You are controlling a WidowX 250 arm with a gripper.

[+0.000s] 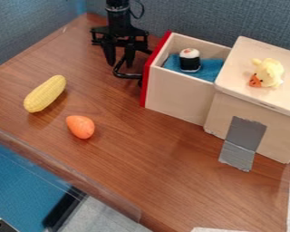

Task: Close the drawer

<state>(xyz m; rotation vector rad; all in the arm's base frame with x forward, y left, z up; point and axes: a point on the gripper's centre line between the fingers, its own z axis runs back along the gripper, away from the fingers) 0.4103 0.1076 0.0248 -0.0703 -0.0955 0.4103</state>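
Camera view has our drawer (177,97) sticking well out of the left side of the pale wooden box (277,136), so yeah, it's not closed. We can see right into it from above: there's a blue cloth (212,68) inside, with a little black-and-white sushi toy (190,65) sitting on it. The front panel (147,84) is red, and a curved black handle (126,75) juts out from it to the left.

Our gripper (120,65) hangs down near the top edge, just beside that red front and right by the handle. Its two fingers are spread apart with a gap between them, so we'd call it released, nothing pinched in there. Whether it's touching the handle, we honestly can't tell.

Up on the box's flat top we've got a yellow duck toy (269,72) with an orange beak, and a strip of grey tape (245,136) runs down the near side onto the brown wood table (132,158). Over on the left part of the table we spot a yellow corn cob (45,94) lying at a slant, and near it, a bit closer to us, a small orange toy (81,127).
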